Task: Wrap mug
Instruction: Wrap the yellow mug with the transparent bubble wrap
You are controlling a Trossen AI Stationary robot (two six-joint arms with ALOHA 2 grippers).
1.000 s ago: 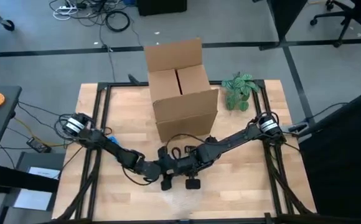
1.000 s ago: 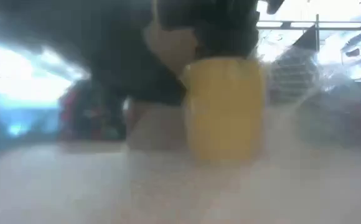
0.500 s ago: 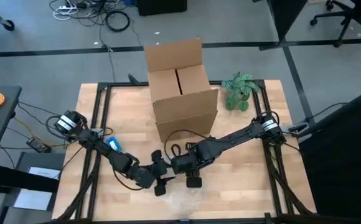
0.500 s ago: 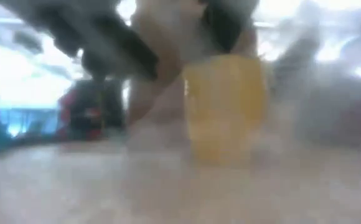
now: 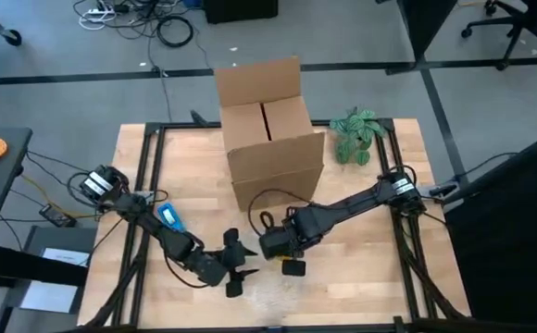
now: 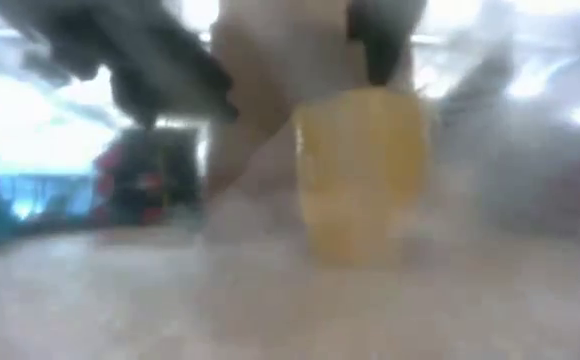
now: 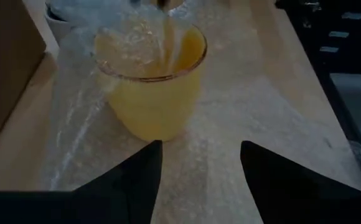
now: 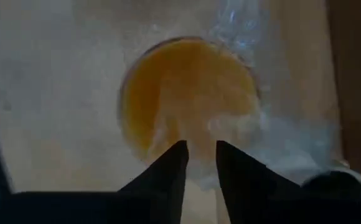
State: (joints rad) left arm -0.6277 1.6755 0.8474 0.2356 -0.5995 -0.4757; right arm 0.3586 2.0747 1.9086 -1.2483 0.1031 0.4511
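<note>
Wooden table (image 5: 185,166), cardboard box (image 5: 270,129) far centre. Yellow mug (image 7: 152,87) upright under bubble wrap (image 7: 75,137), near centre. Left gripper (image 7: 199,168) spread open, empty, beside mug. Right gripper (image 8: 196,163) above, fingers apart.

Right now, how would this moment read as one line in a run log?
yellow mug upright on bubble wrap | right fingers parted over mug | left fingers open, near mug

Mug (image 7: 150,87) on wrap (image 7: 75,155) near table (image 5: 361,277) front edge; box (image 5: 270,139) behind, plant (image 5: 355,135) at back right.
</note>
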